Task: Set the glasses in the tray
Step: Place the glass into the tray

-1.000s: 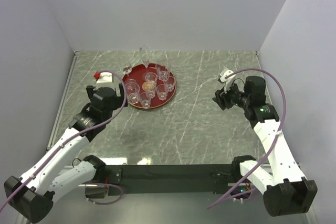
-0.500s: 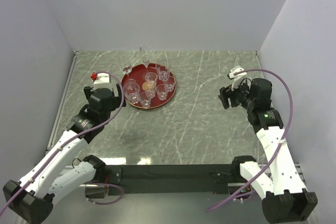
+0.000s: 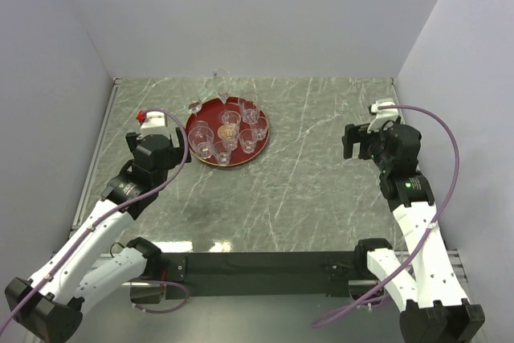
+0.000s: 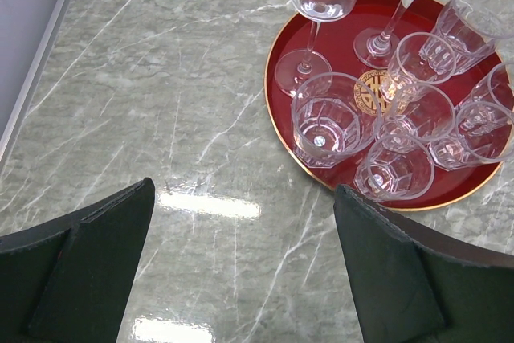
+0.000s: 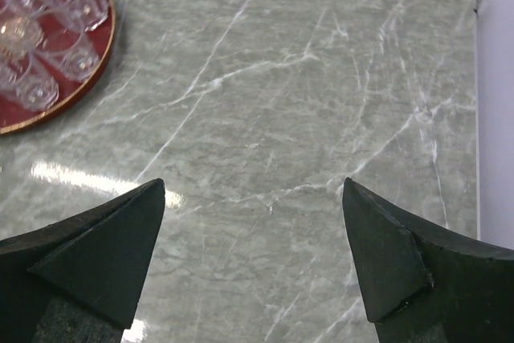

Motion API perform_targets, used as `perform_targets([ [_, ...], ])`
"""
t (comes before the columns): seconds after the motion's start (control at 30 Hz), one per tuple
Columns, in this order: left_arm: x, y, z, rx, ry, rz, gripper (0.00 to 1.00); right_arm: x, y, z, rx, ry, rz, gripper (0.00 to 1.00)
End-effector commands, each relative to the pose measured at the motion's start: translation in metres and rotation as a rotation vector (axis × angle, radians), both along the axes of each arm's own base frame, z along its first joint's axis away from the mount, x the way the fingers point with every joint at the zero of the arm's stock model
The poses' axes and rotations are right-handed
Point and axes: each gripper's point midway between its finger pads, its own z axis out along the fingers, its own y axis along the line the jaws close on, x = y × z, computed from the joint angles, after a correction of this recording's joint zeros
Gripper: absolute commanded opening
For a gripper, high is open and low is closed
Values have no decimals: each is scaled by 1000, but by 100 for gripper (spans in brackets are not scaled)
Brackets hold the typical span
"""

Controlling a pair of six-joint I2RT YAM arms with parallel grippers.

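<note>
Left gripper [image 4: 242, 198] wide open, empty, hovering over bare counter [image 4: 161, 102] just short of tray [image 4: 347, 28]. Right gripper [image 5: 253, 190] also spread, holding nothing, well apart from tray. Change: right arm has swung back and outward within last second; left arm barely moved. Glasses [image 4: 325, 122] stand clustered inside tray, stemmed ones near rim. Judgement: placing looks finished, right arm retreating.

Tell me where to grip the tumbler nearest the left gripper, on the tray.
Probably pinch the tumbler wall from above, one finger inside, at its side toward the tray rim: it stands upright, mouth open, other glasses crowding the far side.
</note>
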Motion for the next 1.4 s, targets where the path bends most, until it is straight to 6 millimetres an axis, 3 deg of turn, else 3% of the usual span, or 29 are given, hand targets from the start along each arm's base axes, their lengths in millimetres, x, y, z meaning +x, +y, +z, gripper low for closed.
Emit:
perform_targets([
  [0.0, 4, 1, 11, -12, -43, 4, 99, 7, -17, 16, 57, -70, -137, 98],
  [0.17, 4, 2, 11, -15, -44, 8, 100, 7, -28, 21, 97, -99, -227, 98],
  [0.67, 4, 2, 11, -15, -46, 9, 99, 7, -36, 19, 97, -110, -276, 99],
  [1.37, 3, 3, 11, -19, -48, 9, 99, 5, -34, 15, 100, -103, -265, 99],
])
